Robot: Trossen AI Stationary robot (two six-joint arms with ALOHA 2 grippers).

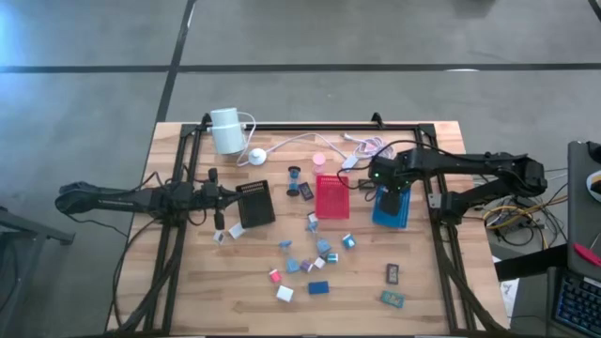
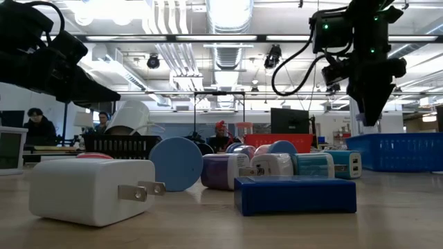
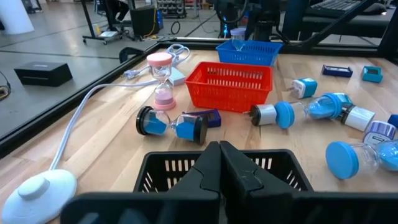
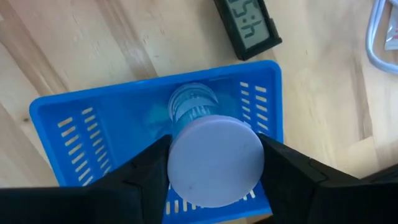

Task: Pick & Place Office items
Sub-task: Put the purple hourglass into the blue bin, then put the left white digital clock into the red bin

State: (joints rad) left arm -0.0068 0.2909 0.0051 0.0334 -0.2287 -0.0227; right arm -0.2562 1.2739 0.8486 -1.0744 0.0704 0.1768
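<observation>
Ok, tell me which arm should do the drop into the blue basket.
Right. The right gripper already hangs over the blue basket, opening around a purple-capped sand timer. The left gripper is shut and empty by the black basket, across the table.

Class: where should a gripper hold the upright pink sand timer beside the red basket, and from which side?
Probably from above: the pink sand timer stands upright, so fingers can drop past its round cap and close on the narrow waist. The red basket crowds one side. Right gripper opens around a lilac sand timer over the blue basket; left gripper waits at the black basket.
</observation>
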